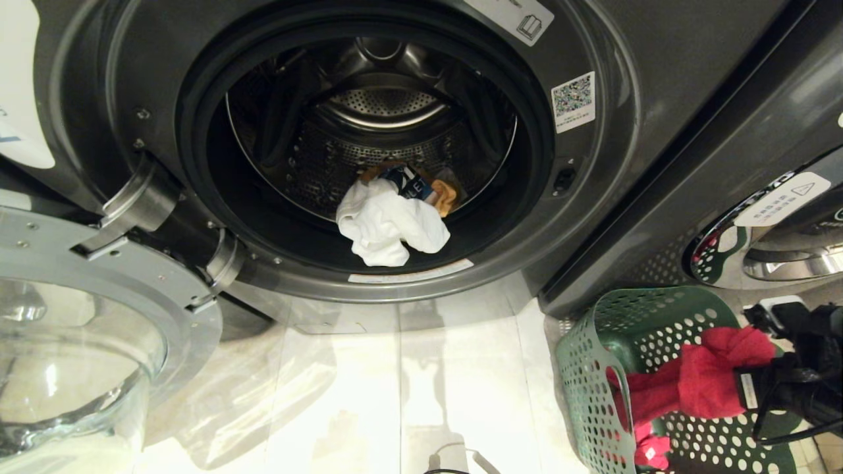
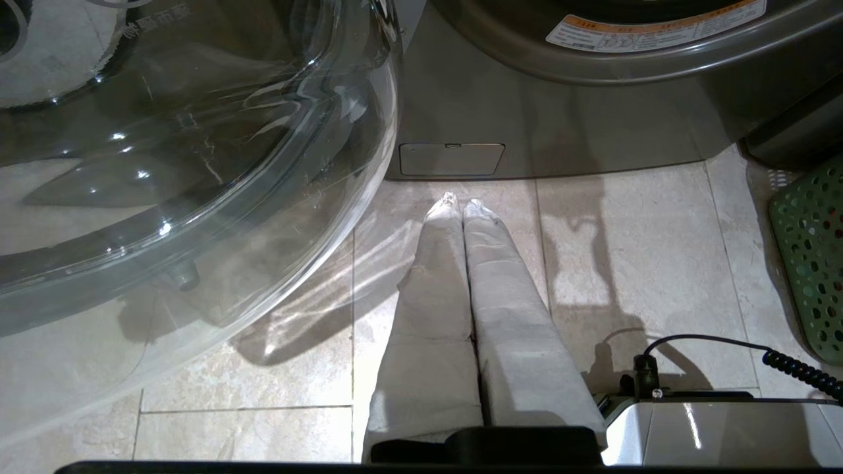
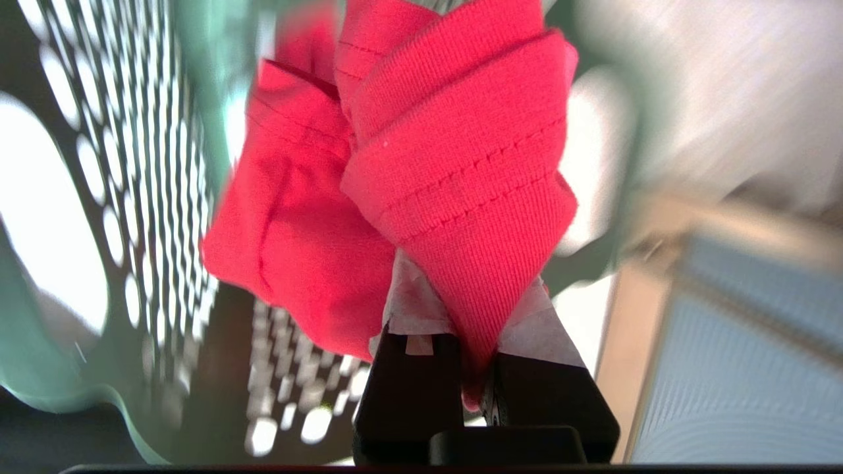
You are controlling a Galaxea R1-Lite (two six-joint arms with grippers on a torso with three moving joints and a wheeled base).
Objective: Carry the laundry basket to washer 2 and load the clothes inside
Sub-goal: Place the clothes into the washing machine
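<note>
Tiled floor (image 2: 625, 230) | washer (image 1: 612, 197): QR sticker (image 1: 573, 101) | right pincer (image 3: 471, 368) clamps red garment (image 3: 454, 171) | left pincer (image 2: 461, 210) closed, empty

A pale tiled floor (image 1: 408, 388) is carrying the washer (image 1: 625, 217) and, just beside its lower right corner, the green basket (image 1: 593, 368). The washer's drum (image 1: 309, 171) is holding a white garment (image 1: 388, 224) near its front lip.
</note>
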